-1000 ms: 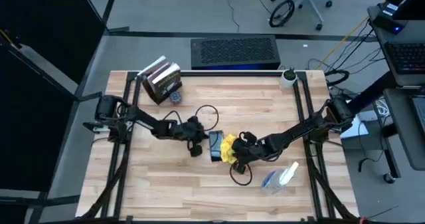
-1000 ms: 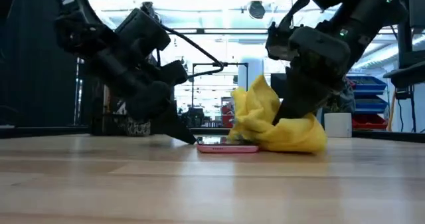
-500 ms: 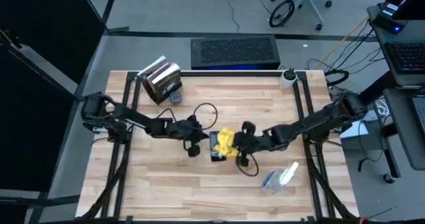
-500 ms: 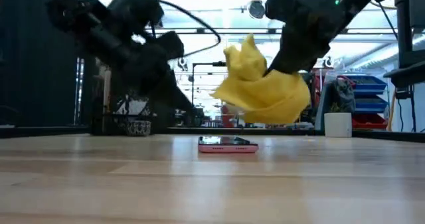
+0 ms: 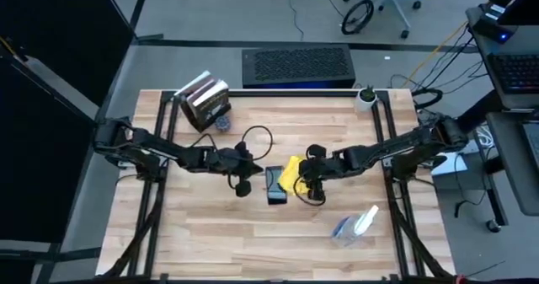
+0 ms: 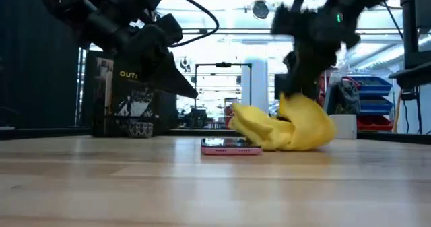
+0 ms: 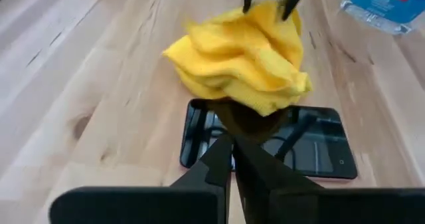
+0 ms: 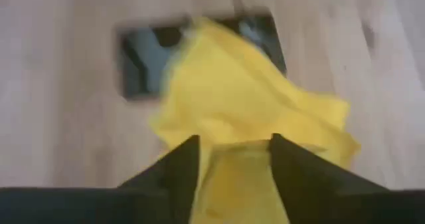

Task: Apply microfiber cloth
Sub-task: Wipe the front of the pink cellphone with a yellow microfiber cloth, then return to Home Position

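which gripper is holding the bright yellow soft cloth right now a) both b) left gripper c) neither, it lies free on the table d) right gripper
d: the right gripper has its fingers clamped on the bright yellow soft cloth, which drapes onto the dark smartphone, while the left gripper is shut on nothing, short of the cloth.

a light wooden slatted table (image 5: 253,233) with a black metal frame. a dark flat smartphone (image 5: 275,185) with a pinkish edge lies screen up near its middle. a clear spray bottle (image 5: 355,226) with blue liquid lies on its side toward the near right. a stack of books (image 5: 205,99) stands at the far left corner, a small white cup (image 5: 365,98) at the far right, and a black perforated box (image 5: 296,66) on the floor beyond
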`<control>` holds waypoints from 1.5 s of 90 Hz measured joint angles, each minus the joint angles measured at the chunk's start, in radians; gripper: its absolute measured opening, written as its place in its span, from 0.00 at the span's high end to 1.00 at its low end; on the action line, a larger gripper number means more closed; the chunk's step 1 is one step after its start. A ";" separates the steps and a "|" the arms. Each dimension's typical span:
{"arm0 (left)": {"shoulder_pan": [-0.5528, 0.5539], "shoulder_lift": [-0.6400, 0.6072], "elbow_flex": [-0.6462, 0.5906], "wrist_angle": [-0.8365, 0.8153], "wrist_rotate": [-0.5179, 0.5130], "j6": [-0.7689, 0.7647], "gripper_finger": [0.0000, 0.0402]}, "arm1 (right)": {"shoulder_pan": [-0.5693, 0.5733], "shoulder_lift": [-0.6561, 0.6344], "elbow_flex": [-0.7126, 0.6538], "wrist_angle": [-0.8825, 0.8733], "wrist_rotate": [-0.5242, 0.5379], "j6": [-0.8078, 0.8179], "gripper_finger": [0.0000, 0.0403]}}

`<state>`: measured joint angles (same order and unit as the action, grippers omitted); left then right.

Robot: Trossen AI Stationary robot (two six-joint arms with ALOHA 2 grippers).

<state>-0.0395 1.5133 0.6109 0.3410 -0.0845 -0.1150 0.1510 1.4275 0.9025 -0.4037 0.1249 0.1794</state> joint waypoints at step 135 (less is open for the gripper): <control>0.001 -0.065 0.000 0.027 -0.038 0.073 0.99 | -0.078 -1.137 -0.821 0.523 -0.021 -0.068 0.92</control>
<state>-0.0387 1.4483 0.6113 0.3677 -0.1223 -0.0418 0.0734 0.2901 0.0813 0.1190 0.1036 0.1110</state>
